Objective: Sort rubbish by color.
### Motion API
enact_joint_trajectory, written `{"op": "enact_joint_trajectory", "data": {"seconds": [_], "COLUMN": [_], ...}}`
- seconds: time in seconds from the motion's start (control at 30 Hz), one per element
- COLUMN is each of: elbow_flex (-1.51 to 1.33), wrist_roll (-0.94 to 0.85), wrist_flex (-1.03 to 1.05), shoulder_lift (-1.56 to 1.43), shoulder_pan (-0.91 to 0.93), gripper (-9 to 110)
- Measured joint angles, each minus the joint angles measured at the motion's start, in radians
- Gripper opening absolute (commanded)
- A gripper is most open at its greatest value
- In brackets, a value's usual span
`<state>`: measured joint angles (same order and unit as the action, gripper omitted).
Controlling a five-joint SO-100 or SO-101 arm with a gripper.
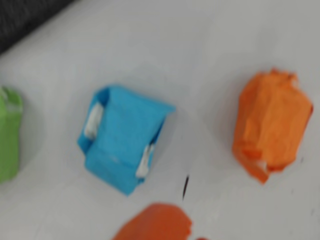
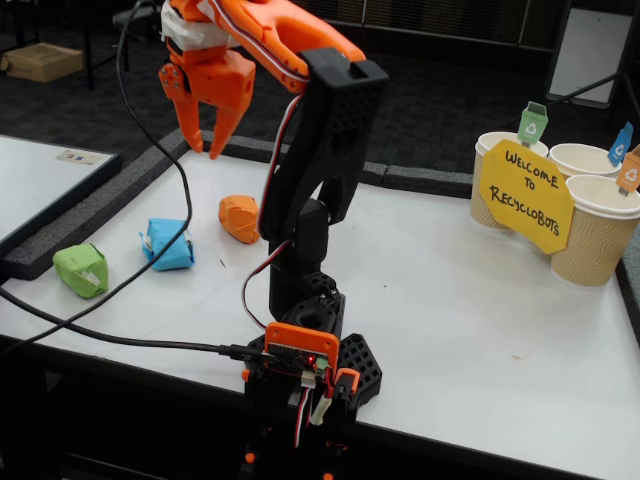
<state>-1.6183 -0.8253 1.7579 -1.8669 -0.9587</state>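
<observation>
Three wads are left on the tabletop (image 2: 430,300): green wad (image 2: 81,269), blue wad (image 2: 167,244), orange wad (image 2: 240,218) | pincer (image 2: 200,150) is held high above them, spread open, nothing gripped | risk: blue wad could get nudged if the descent is off-centre.

A demo booth: "Welcome to Recyclobots" sign (image 2: 526,194) on flagged paper cups (image 2: 596,228).
</observation>
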Motion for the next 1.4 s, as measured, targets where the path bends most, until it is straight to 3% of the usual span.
{"op": "enact_joint_trajectory", "data": {"seconds": [0.23, 0.37, 0.67, 1.17, 1.4], "elbow_flex": [-0.055, -0.021, 0.219, 0.232, 0.232], "wrist_roll": [-0.419, -0.538, -0.571, -0.571, -0.571], "wrist_flex": [0.005, 0.002, 0.003, 0.003, -0.009], "shoulder_lift": [0.057, 0.153, 0.282, 0.451, 0.503], "shoulder_pan": [0.003, 0.035, 0.169, 0.29, 0.29], "gripper": [0, 0, 6, 25, 27]}}
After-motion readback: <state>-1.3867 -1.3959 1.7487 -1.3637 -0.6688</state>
